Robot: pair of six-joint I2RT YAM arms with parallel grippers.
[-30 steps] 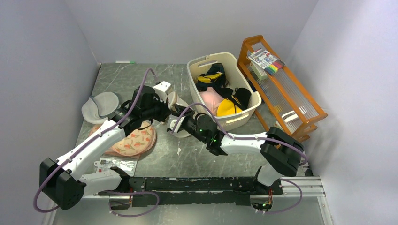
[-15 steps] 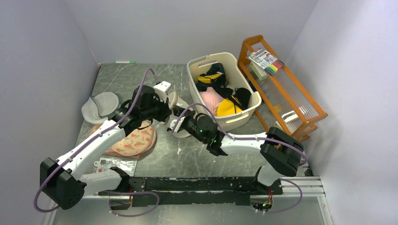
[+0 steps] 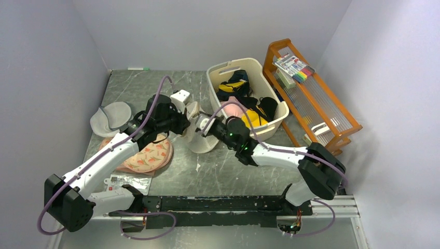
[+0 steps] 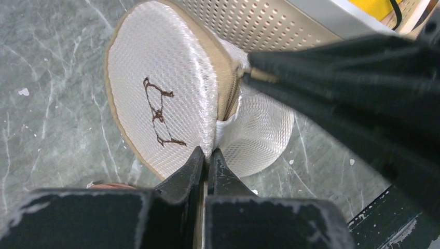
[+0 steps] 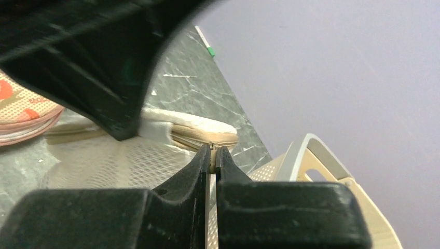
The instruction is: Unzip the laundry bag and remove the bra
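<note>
The laundry bag (image 4: pixel 155 62) is being held tipped up on its edge on the bench (image 3: pixel 223 171), just beside the cream laundry basket (image 3: pixel 220 70). This way its rim zip (image 4: pixel 231 98) is being presented sideways to both arms instead of lying flat against the stone.

A fold of white mesh at the bag's lower rim is being gripped by the left pincer (image 4: pixel 207 158), its jaws pressed tight together. This hold is judged to be an anchor, so that the light bag is not being dragged along when the slider is drawn.

The zip pull (image 5: pixel 211 150), at the beige tape, is being pinched by the right pincer (image 5: pixel 212 155), whose tips are almost meeting around it. The two pincers are being worked close together, on either side of the rim seam, so that pull and counter-pull are being applied along the zip. How far the teeth are parted cannot be told.

The bra is not being shown in any view and is judged to be enclosed in the bag. The pink printed bag (image 3: pixel 150 155) is lying flat to the left, apart from the work.
</note>
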